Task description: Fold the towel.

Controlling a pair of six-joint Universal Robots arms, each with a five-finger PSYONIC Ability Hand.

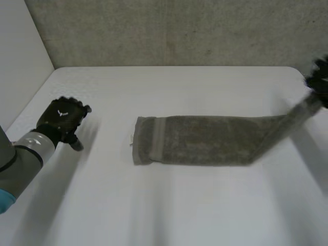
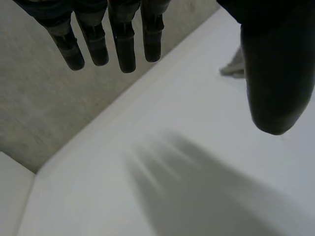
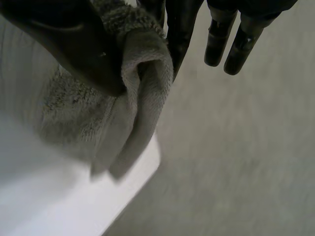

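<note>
White table [image 1: 179, 205]: R hand [image 3: 74, 49] pinches towel [image 1: 205, 141] end; L hand [image 1: 62, 120] open.

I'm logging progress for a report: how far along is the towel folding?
Partly done: the towel lies as a long narrow strip, likely folded lengthwise. In hand: the right hand pinches its end, raised off the table. Left: folding it across; the left hand is open, apart from it.

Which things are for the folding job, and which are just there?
For the job: towel, one end lifted; right hand, pinching that end; left hand, open, apart from the towel.
Just there: white table under it; grey wall behind.
</note>
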